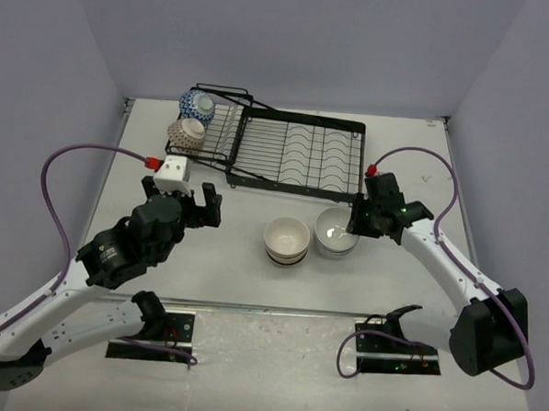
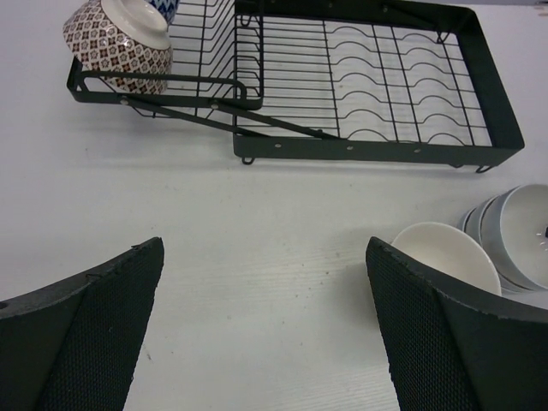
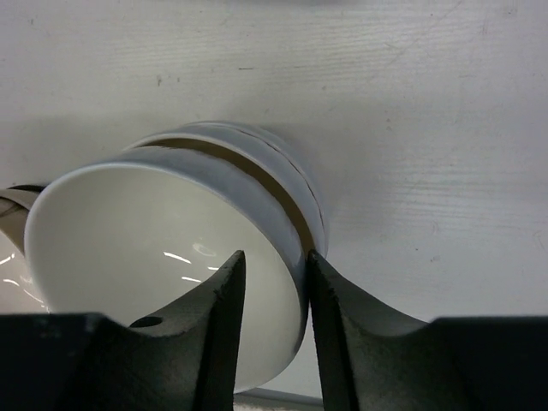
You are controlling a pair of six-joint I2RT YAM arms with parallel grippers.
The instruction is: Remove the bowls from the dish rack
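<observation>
Black wire dish rack (image 1: 300,152) keeps two patterned bowls (image 1: 188,135) in its angled left end. A cream stack (image 1: 286,239) and a white stack (image 1: 337,232) sit in front of it. The left gripper (image 2: 264,248) gapes wide, and the right gripper (image 3: 276,265), slightly parted, straddles the top rim of the white stack.

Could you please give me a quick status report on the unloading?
Left gripper open above table. Right gripper straddles top stacked bowl at its rim, grip unclear. Patterned bowl and blue bowl left in dish rack. Nothing blocking.
</observation>
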